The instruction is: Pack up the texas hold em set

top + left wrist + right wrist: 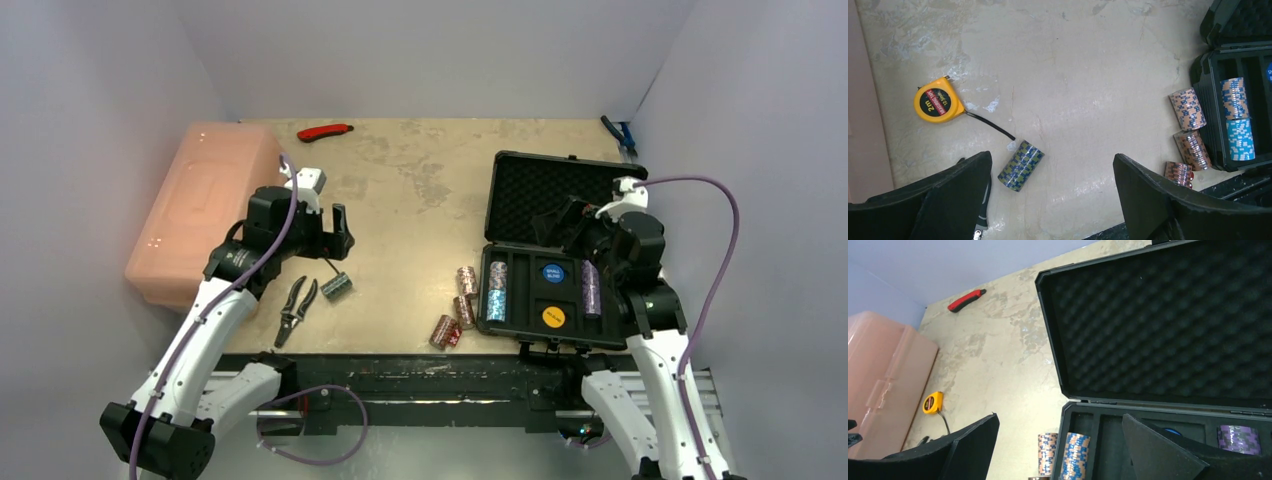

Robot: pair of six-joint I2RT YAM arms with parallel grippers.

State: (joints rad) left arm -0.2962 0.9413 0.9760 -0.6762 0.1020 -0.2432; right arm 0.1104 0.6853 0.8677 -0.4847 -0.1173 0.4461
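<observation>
The black briefcase lies open at the right, its foam lid back. Its tray holds a speckled chip stack, a purple stack, a blue disc and a yellow disc. Three speckled stacks lie loose on the table by the case's left side. A green-blue stack lies near my left gripper, which is open and empty above the table. My right gripper is open and empty over the open case. Red dice show by the front loose stack.
The large pink box stands at the left. A yellow tape measure and pliers lie near the left arm. A red knife is at the back, and a blue tool at the back right.
</observation>
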